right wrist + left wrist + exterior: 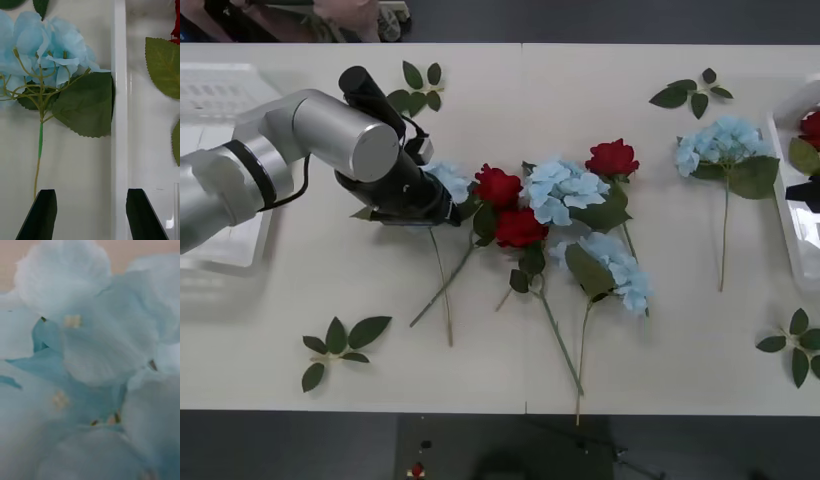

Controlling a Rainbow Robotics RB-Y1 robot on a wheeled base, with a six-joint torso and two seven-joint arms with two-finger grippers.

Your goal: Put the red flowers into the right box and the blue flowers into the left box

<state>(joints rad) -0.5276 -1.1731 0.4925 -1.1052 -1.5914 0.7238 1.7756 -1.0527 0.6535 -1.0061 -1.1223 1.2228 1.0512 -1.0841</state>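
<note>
The left tool is pressed into a blue flower mid-desk, its grip impossible to tell. It should catch the bloom's base, clear of the red flowers, before carrying it to the left box. The right tool is moving, spread, over the right box rim.

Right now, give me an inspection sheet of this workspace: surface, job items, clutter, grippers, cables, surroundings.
Surface: pale table.
Job's things: three red flowers and several blue flowers tangled at the centre; one blue flower lies apart near the right box, which holds a red bloom. The left box is partly behind the left arm.
Clutter: leaf sprigs scattered on the table.
Grippers: left gripper down on a blue bloom; right gripper open over the right box's rim.
Cables: black cable on the left arm.
Surroundings: dark floor.
</note>
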